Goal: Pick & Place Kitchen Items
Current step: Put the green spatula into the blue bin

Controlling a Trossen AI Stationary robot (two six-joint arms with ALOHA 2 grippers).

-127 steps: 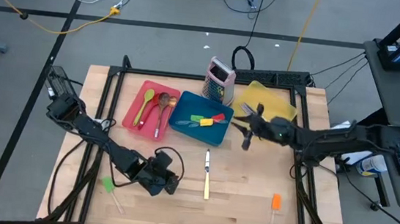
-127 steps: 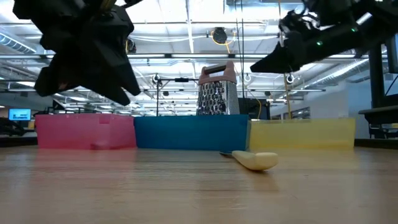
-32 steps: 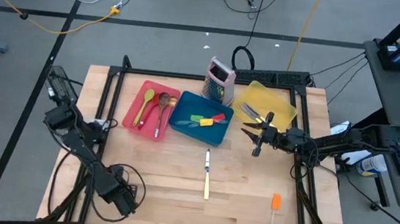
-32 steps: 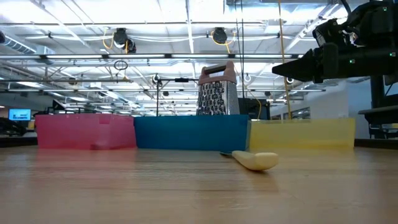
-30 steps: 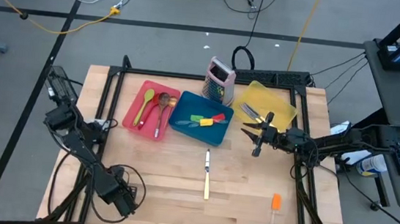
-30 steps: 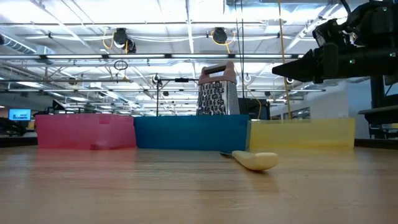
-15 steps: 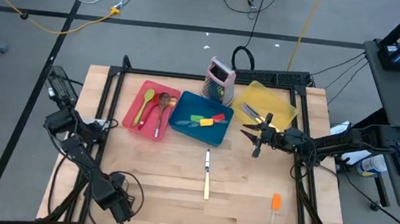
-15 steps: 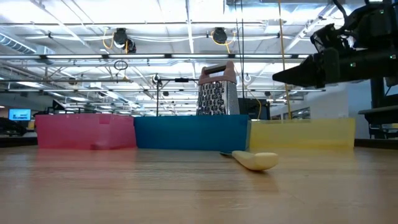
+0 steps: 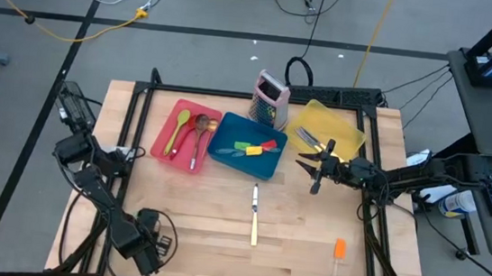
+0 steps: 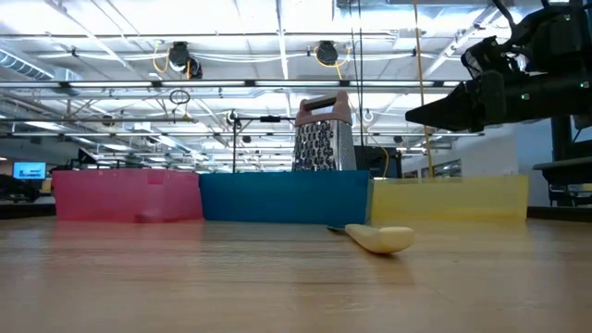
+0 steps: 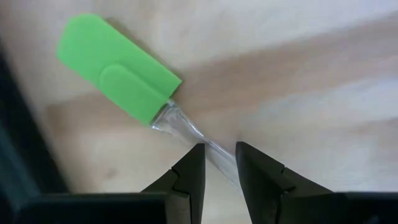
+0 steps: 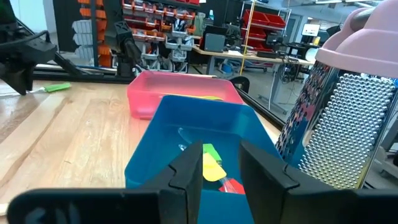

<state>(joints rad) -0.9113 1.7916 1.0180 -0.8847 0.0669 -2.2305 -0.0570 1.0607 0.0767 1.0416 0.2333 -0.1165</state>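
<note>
Straddling green spatula handle: left tool.

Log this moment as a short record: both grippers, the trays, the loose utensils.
left gripper: low over the table, lower left in the high view; fingers open either side of the clear handle of the green flat-bladed spatula
right gripper: open, empty, raised beside the yellow plastic tray
trays: red plastic tray, blue plastic tray and the yellow one in a row, utensils in each
upright metal box grater: behind the blue tray
loose: pale-handled metal knife, centre; orange spatula, lower right
</note>
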